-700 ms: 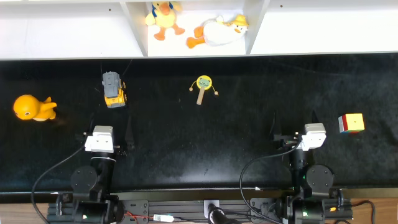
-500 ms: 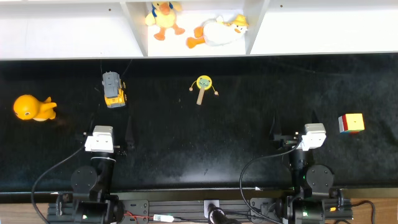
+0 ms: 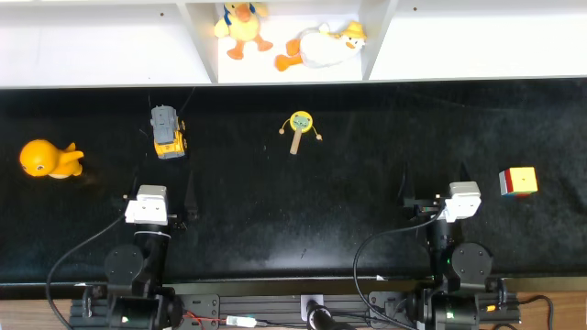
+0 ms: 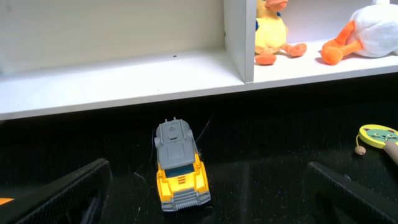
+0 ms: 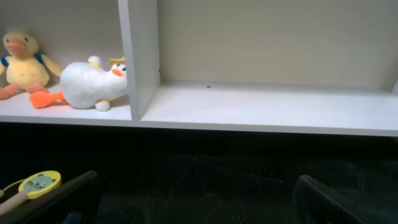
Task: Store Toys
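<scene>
Top view shows cube (image 3: 518,181) near released right hand (image 3: 433,188); left hand (image 3: 163,188) released too.

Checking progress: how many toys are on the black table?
4: orange duck far left, truck left of centre, rattle mid-table, cube far right.
</scene>
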Robot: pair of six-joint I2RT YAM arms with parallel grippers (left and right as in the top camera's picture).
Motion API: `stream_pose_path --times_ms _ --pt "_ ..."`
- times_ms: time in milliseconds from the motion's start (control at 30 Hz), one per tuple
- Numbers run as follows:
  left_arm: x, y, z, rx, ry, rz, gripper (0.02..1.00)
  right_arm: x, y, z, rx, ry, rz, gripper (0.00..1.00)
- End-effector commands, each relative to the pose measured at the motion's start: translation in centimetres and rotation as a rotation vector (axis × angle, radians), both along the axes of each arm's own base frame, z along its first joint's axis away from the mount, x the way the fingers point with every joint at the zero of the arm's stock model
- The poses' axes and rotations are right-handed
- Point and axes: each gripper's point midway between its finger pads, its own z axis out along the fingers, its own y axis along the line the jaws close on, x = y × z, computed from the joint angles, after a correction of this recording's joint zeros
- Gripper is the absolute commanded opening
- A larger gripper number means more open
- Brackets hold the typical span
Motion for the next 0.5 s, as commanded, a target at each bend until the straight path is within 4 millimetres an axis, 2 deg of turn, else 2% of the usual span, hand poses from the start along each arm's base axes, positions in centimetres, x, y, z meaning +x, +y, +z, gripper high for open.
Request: stream_pose_path --times_ms 33,500 --pt "-0.06 -0.32 0.10 0.013 -0.008 -0.018 0.998 0.04 -0.10 -0.41 0.005 0.002 -0.004 0.996" --pt "-0.04 0.06 0.09 0.014 -0.007 0.004 0.998 0.04 -0.10 -0.40 0.005 0.002 -0.004 0.998"
